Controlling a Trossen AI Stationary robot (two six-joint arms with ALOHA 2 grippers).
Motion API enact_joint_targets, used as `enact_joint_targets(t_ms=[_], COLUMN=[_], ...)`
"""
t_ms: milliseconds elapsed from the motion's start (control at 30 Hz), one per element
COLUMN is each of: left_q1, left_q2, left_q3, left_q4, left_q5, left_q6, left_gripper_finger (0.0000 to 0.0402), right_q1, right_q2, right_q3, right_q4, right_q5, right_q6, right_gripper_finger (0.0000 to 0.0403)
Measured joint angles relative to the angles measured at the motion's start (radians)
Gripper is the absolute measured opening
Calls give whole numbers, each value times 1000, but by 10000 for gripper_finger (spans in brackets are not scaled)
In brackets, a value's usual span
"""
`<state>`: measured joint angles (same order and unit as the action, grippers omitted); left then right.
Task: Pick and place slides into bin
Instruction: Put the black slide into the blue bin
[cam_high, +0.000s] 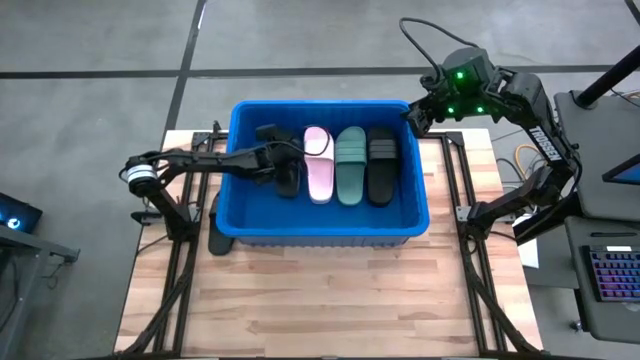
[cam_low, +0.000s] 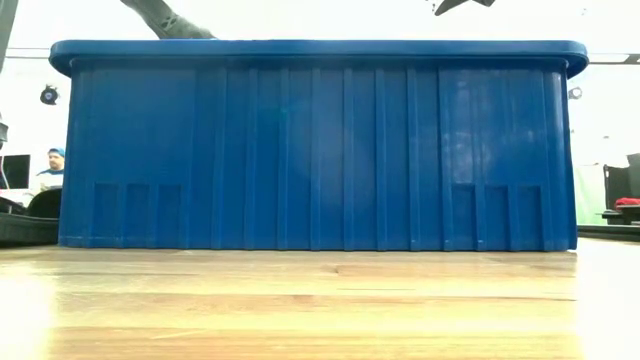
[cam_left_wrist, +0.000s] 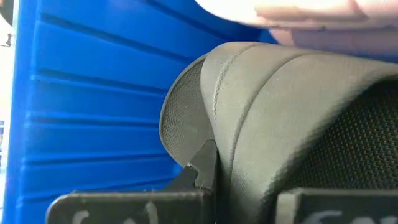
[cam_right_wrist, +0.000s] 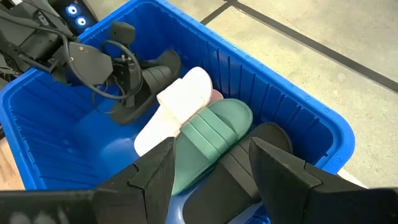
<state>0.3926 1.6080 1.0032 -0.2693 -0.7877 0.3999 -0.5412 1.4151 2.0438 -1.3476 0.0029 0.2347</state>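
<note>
Slides mostly lie in the bin (cam_high: 245, 115); left pincer (cam_high: 278, 160), pinching a black slide (cam_high: 287, 178), lowers it; right pincer (cam_high: 415, 117) spread.

We see the tall-walled bright blue plastic bin (cam_high: 329, 222) blocking any sideways approach; entry is from above only. Inside, the left arm's gripper (cam_high: 272, 160) fills the left part, while pink (cam_high: 319, 163), green (cam_high: 351, 165) and black foam slides (cam_high: 381, 165) cover the floor's middle
</note>
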Motion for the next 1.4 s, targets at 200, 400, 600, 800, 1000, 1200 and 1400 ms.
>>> enact_joint_targets(t_ms=[200, 400, 600, 800, 1000, 1200, 1400], left_q1=[28, 49, 61, 64, 73, 78, 83], left_q2=[9, 10, 10, 10, 42, 86, 123], left_q3=[0, -12, -87, -122, -112, -88, -60], left_q4=[61, 102, 196, 237, 234, 228, 215], left_q5=[26, 56, 60, 148, 232, 215, 137], left_q6=[-1, -1, 3, 3, 7, 10, 9], left_gripper_finger=[0, 0, 0, 0, 0, 0, 0], right_q1=[0, 0, 0, 0, 0, 0, 0], right_q2=[0, 0, 0, 0, 0, 0, 0], right_q3=[0, 0, 0, 0, 0, 0, 0], right_q4=[0, 0, -1, 0, 0, 0, 0], right_q5=[0, 0, 0, 0, 0, 0, -1], right_q6=[0, 0, 0, 0, 3, 44, 46], right_gripper_finger=[194, 194, 194, 194, 194, 194, 194])
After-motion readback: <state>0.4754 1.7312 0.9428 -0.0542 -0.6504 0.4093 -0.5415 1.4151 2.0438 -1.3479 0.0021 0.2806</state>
